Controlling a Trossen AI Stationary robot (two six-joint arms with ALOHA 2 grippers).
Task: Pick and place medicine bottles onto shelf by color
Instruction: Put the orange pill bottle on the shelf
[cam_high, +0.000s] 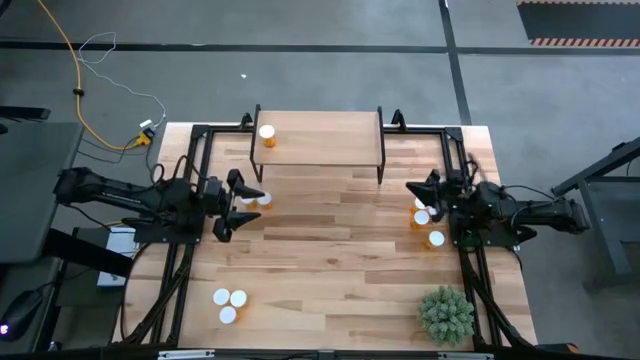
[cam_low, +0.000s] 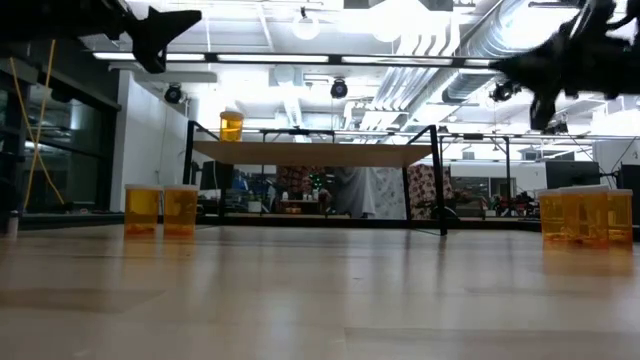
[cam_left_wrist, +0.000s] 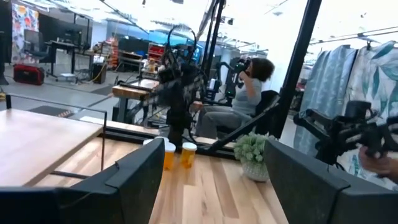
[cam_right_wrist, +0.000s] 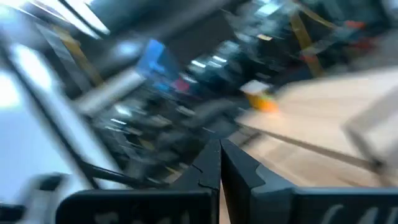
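Small amber bottles with white caps stand in groups. Two stand at the table's left. Several stand at its right. Three stand near the front left. One stands on the light-wood shelf, at its left end. My left gripper is open and raised above the left pair, touching nothing. My right gripper is shut and empty, raised above the right group.
A spiky green plant stands at the table's near right corner. The shelf's black legs stand at the far middle of the table. A person sits in the room beyond the table. Bare planks lie across the table's middle.
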